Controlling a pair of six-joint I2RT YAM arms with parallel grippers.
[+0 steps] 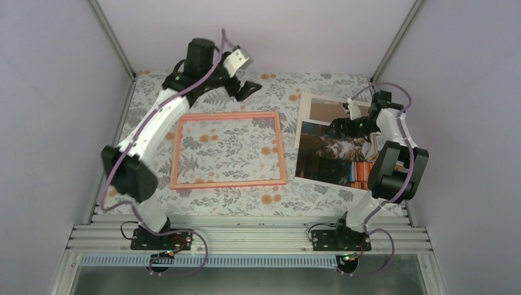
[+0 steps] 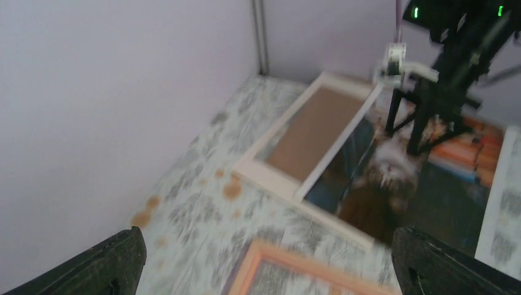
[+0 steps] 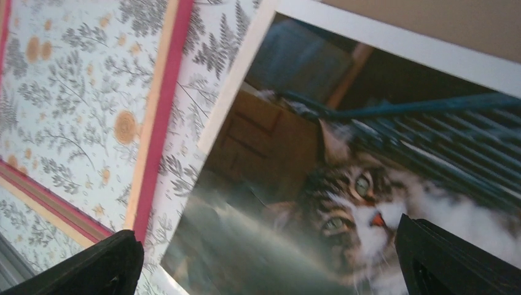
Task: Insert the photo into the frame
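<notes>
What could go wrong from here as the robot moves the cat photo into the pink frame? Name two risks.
1. The photo lies flat, partly on the backing board. The open right tool above it may slip on the sheet or crease it.
2. The frame lies close beside the photo, so a dragged photo could nudge it.

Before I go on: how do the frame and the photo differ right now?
The frame is a pink outline with the floral tablecloth showing through; the photo is an opaque dark cat print with a white border. The frame lies alone at centre; the photo lies to its right, overlapping a brown backing board. Both lie flat, apart from each other.
</notes>
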